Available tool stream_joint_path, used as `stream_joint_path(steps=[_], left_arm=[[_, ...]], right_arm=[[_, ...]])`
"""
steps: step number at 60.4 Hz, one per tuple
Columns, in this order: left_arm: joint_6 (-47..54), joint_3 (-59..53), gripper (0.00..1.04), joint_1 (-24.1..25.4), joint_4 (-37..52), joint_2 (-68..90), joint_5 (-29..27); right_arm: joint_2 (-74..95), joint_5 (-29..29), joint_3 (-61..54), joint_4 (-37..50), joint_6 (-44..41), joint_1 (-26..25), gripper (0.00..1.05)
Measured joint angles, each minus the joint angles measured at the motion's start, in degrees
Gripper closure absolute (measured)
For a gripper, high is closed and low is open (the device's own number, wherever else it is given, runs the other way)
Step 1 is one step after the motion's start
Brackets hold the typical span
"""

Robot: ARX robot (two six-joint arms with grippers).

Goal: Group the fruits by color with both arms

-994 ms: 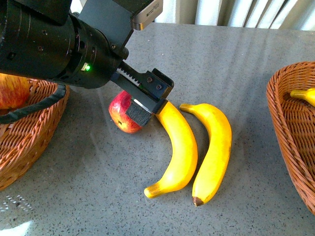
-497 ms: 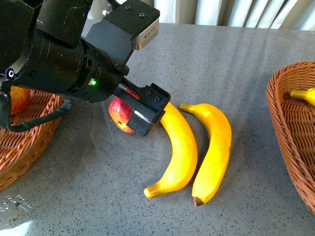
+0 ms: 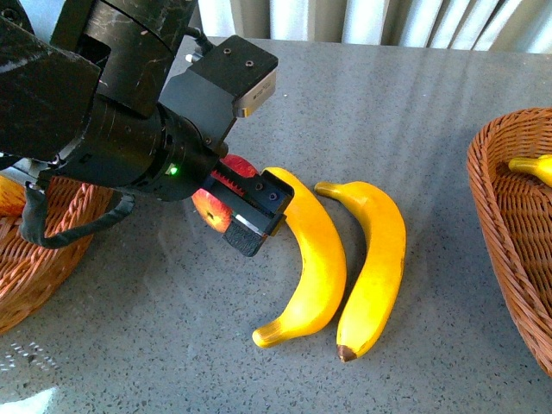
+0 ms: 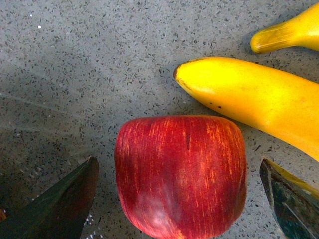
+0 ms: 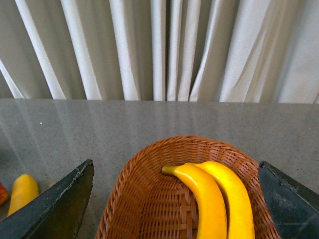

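The left fingers (image 4: 60, 209) are spread wider than the apple (image 4: 182, 174) and straddle it, one on each side. A strip of desk (image 4: 75, 74) shows between each finger and the fruit, so nothing is gripped. The right fingers (image 5: 55, 209) are likewise spread wide and hold nothing; they hang above the right basket (image 5: 134, 184), where two stored bananas (image 5: 204, 199) lie side by side, touching. The apple rests on the desk. Just beside it lies the near banana (image 4: 249, 94), its blunt end closest to the apple; one left finger sits close against this banana, and contact cannot be confirmed. The end of the far banana (image 4: 289, 35) lies beyond it. In the front view the left arm (image 3: 112, 129) extends in from the left with its green light (image 3: 172, 171) lit, and it covers most of the apple. Both loose bananas lie side by side near the desk's centre, well apart from the left basket (image 3: 43, 259) and from the right basket.
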Motion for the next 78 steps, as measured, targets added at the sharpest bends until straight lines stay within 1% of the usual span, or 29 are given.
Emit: stream_joint_path(steps=[14,17,22,27,36,43,46,49,55,67,71,78], left_arm=[[-0.7,0.6,0.09,0.3,0.3,1.9,-0.6],[-0.8,0.6,0.13,0.4,0.4,2.1,-0.7],[-1.0,0.6,0.29,0.4,0.6,2.1,-1.1],[-1.4,0.6,0.36,0.4,0.8,2.1,-1.1],[-2.2,-0.2,0.39,0.4,0.9,0.8,-0.9],[-3.3,-2.8,0.39,0.5,1.7,-4.4,-0.4],[-3.2,-4.5,0.39,0.9,2.5,-9.0,-2.1],[-3.2,-5.3,0.39,2.1,2.5,-13.2,-3.0],[-3.3,-6.2,0.39,7.1,2.5,-19.5,-4.8],[-4.2,-6.2,0.39,16.3,1.8,-20.0,-6.1],[-4.4,-6.2,0.39,17.7,2.5,-19.0,-7.5],[-5.2,-7.1,0.39,18.0,4.6,-17.7,-7.6]], right_arm=[[0.0,0.0,0.0,0.0,0.0,0.0,0.09],[0.0,0.0,0.0,0.0,0.0,0.0,0.09],[0.0,0.0,0.0,0.0,0.0,0.0,0.09],[0.0,0.0,0.0,0.0,0.0,0.0,0.09],[0.0,0.0,0.0,0.0,0.0,0.0,0.09],[0.0,0.0,0.0,0.0,0.0,0.0,0.09],[0.0,0.0,0.0,0.0,0.0,0.0,0.09],[0.0,0.0,0.0,0.0,0.0,0.0,0.09],[0.0,0.0,0.0,0.0,0.0,0.0,0.09],[0.0,0.0,0.0,0.0,0.0,0.0,0.09],[0.0,0.0,0.0,0.0,0.0,0.0,0.09],[0.0,0.0,0.0,0.0,0.0,0.0,0.09]])
